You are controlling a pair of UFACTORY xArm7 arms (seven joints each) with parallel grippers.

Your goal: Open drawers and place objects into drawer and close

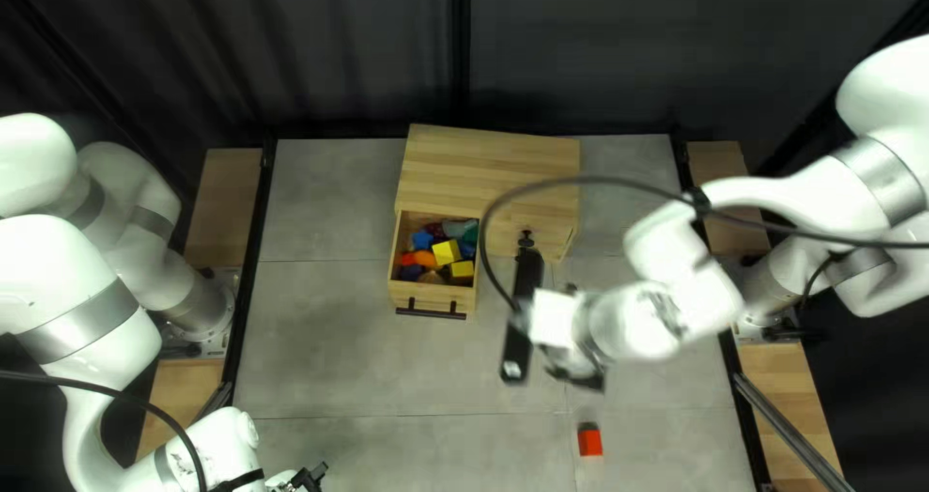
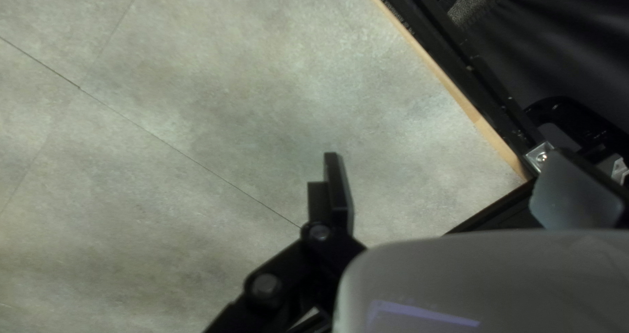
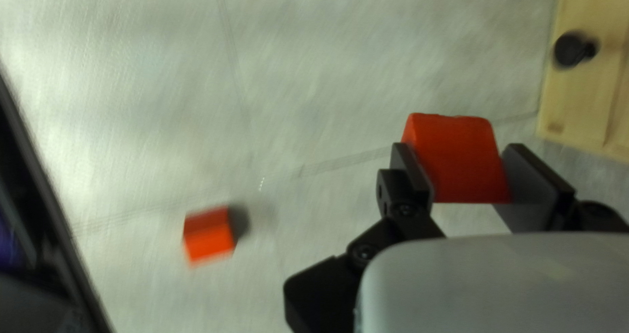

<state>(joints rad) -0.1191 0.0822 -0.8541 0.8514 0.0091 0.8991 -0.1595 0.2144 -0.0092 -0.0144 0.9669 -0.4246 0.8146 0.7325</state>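
Observation:
My right gripper (image 1: 581, 378) hangs over the table in front of the cabinet's right part in the top left view. In the right wrist view the gripper (image 3: 464, 166) is shut on a red block (image 3: 455, 146), a finger on either side. Another red block (image 3: 209, 235) lies on the table, off to one side, also showing as a red block (image 1: 589, 442) near the bottom. The left drawer (image 1: 434, 298) stands pulled out, holding several coloured blocks (image 1: 446, 252). My left gripper (image 1: 312, 477) is at the near left; the left wrist view shows the gripper (image 2: 452, 176) open, nothing between its fingers.
A black knob (image 3: 574, 49) sits on the cabinet's other front, which looks closed. The pulled-out drawer's black handle (image 1: 431, 311) faces the near side. A looped cable (image 1: 581, 179) crosses over the cabinet. Black rails (image 2: 465, 64) and a dark curtain (image 1: 581, 47) border the table.

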